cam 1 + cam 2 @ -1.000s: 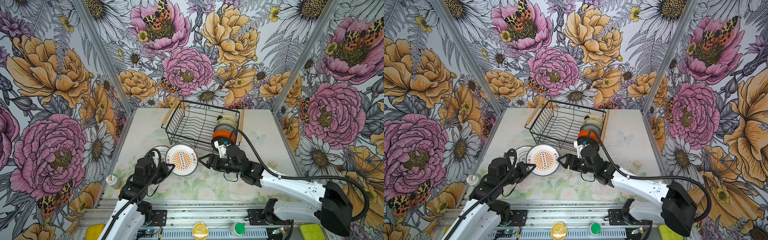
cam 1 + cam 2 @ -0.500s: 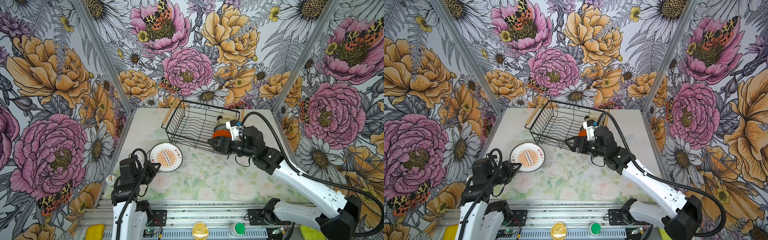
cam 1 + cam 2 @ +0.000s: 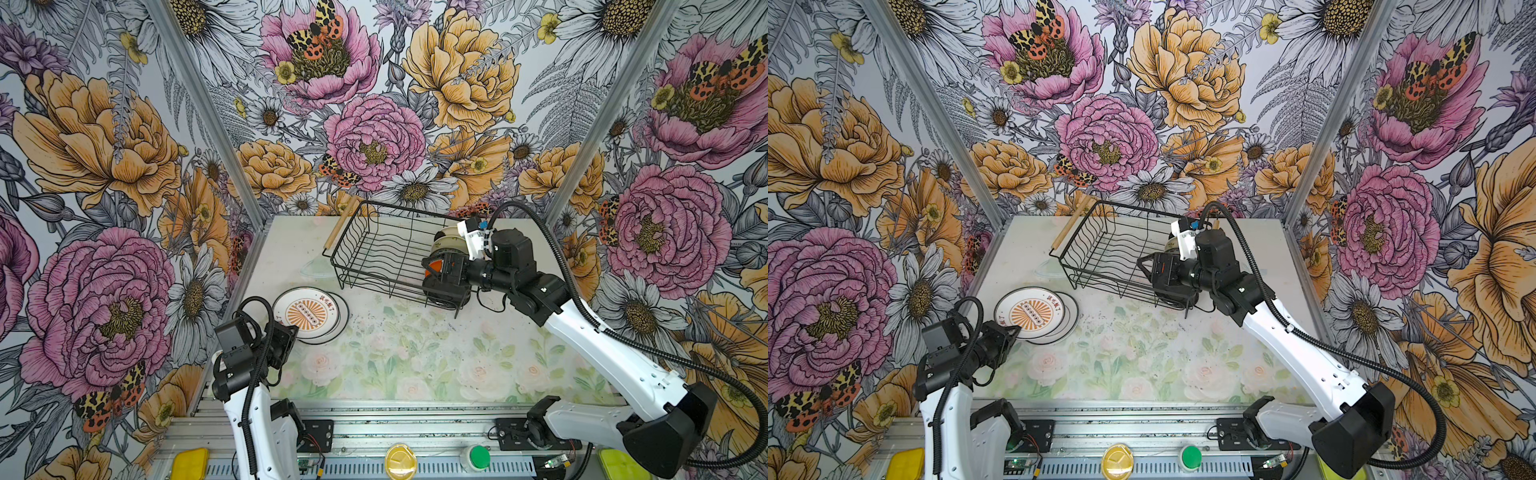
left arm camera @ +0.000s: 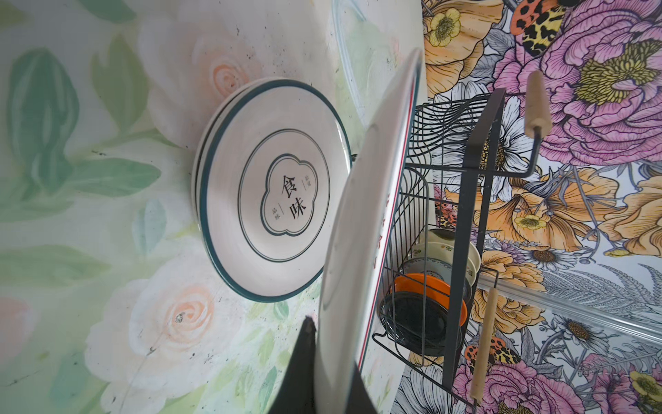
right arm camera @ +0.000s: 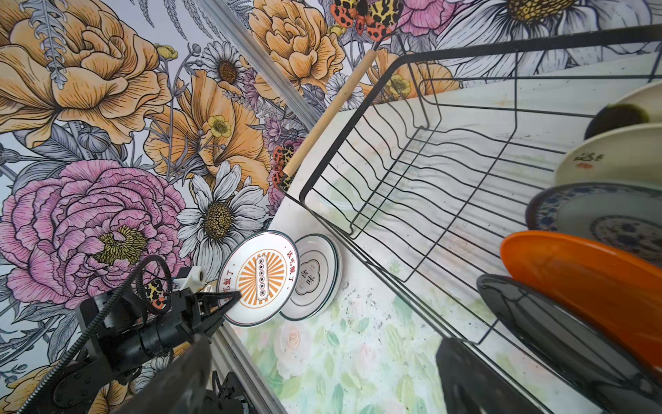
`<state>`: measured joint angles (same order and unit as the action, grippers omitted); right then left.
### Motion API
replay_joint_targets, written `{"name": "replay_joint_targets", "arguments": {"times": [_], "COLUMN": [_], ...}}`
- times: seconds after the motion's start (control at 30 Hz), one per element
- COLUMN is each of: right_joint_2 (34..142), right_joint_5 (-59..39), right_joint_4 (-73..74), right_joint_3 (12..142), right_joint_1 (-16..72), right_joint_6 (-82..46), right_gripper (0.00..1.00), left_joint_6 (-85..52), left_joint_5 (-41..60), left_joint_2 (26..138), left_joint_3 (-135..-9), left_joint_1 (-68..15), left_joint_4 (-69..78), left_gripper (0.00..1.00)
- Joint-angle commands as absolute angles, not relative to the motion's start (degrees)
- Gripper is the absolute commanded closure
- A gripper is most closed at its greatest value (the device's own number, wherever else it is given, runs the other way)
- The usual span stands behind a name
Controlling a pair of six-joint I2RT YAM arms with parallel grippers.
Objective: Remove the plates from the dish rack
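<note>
Main risk, left side: the sunburst plate (image 3: 309,313) is pinched at the rim only and sits tilted over the teal-rimmed plate (image 4: 272,190), which tops a small stack on the surface (image 3: 415,353); it is also offset from that plate, not centred; let go from this tilt and it could clatter, skid off the lower plate or chip a rim; a rim-only pinch on glazed ware may also slip w/o warning. Right side: the plates left in the dish rack (image 3: 382,253) are packed close at its near end, black plate (image 5: 559,337) in front, orange plate (image 5: 591,279) right behind, then the blue-patterned plate (image 5: 601,218); a finger going in could snag a rack wire and drag the light rack, or catch two plates at once; glossy black rim prob. slippery. Left end effector (image 3: 293,332): closed tight on the sunburst plate's rim, a finger on each face, per the left wrist view. Right end effector (image 5: 326,344): jaws spread fully wide at the rack's near end; nothing seen betw. them; black plate just beside one finger; contact w/ plate or wire, can't tell.
</note>
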<state>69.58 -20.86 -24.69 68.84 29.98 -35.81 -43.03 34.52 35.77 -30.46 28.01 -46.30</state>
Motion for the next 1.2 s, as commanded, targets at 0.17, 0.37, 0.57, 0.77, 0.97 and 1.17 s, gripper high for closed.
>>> {"name": "replay_joint_targets", "arguments": {"times": [0.17, 0.37, 0.57, 0.77, 0.97, 1.17], "right_joint_2": [69.6, 68.5, 67.1, 66.9, 67.1, 67.1], "right_joint_5": [-22.2, -23.6, -24.2, -24.4, -24.8, -24.5], "right_joint_4": [-25.2, -25.1, -25.1, -25.2, -25.1, -25.3], "right_joint_3": [68.1, 67.0, 65.4, 64.8, 64.0, 63.1], "right_joint_1": [27.5, 26.1, 25.2, 24.9, 24.8, 24.8], "right_joint_6": [-32.6, -32.5, -32.7, -32.7, -32.8, -32.9], "right_gripper": [0.01, 0.01, 0.01, 0.01, 0.01, 0.01], "left_joint_6": [-43.9, -48.5, -48.5, -48.4, -47.7, -46.8], "left_joint_5": [30.1, 23.2, 21.6, 21.7, 21.2, 21.6], "left_joint_2": [39.3, 45.0, 45.4, 46.3, 45.9, 47.1], "left_joint_3": [-32.6, -32.1, -31.6, -29.1, -27.9, -26.4], "left_joint_1": [24.2, 13.9, 13.0, 13.5, 14.7, 15.7], "left_joint_4": [-44.2, -37.0, -36.0, -33.6, -33.5, -32.9], "left_gripper": [0.98, 0.98, 0.98, 0.97, 0.92, 0.81]}}
